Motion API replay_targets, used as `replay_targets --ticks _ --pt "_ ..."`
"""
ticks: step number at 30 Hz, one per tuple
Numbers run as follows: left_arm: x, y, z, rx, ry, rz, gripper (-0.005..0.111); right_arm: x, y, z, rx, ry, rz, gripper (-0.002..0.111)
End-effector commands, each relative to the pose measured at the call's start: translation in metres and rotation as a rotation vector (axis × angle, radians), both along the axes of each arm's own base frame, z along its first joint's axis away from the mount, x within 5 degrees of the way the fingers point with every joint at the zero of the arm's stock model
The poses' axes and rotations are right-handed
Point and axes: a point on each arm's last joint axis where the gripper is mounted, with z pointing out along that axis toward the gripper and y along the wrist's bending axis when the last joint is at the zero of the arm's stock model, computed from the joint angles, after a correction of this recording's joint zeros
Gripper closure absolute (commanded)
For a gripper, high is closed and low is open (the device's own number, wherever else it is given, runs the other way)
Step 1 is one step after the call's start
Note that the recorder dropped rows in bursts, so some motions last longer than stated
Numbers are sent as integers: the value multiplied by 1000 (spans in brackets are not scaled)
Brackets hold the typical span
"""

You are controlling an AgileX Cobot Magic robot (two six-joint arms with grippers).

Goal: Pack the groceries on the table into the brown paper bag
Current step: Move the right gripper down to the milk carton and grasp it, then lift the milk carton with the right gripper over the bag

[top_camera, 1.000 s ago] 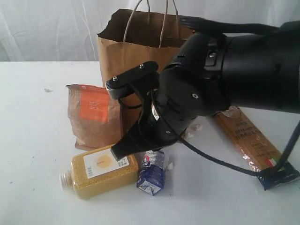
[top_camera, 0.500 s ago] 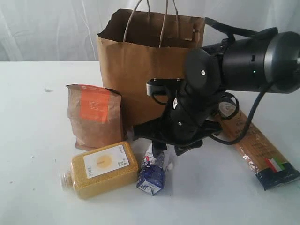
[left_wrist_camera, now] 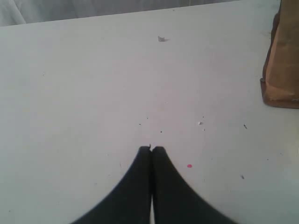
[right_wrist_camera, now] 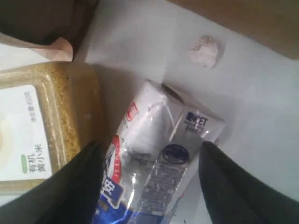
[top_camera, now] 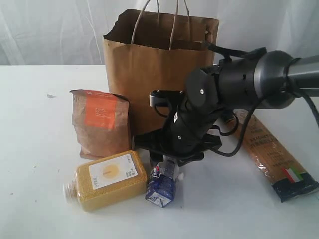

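Right gripper (right_wrist_camera: 149,145) has lowered, spread astride the small blue-white carton (right_wrist_camera: 161,126) (left gripper (left_wrist_camera: 152,149) clenched, empty).

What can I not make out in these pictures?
1. Inside of the brown paper bag: exterior view, its front wall hides it.
2. Fingertips of the right gripper: right wrist view, blurred, so contact with the small blue-white carton is unclear.
3. Brown object: left wrist view, cut off by the edge; bag or pouch unclear.
4. Far end of the spaghetti packet: exterior view, behind the right arm.
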Motion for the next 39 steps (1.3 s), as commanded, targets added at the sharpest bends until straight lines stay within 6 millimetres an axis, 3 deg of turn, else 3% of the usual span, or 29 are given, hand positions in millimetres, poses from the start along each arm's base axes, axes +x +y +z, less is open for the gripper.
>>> replay_targets --ticks 1,12,27,29,35,39 --pt "0 0 0 2 -6 -6 107 2 1 -8 -8 9 1 52" --pt "0 0 0 2 -6 -6 107 4 8 -10 78 28 -66 52" --pt "0 0 0 2 -6 -6 107 3 8 -26 18 66 -1 53" --pt "0 0 0 2 -6 -6 107 3 8 -26 21 56 -1 61" --pt "0 0 0 2 -6 -6 107 3 7 -7 57 4 4 102" --pt "0 0 0 2 -6 -6 107 -1 4 24 98 -74 43 108"
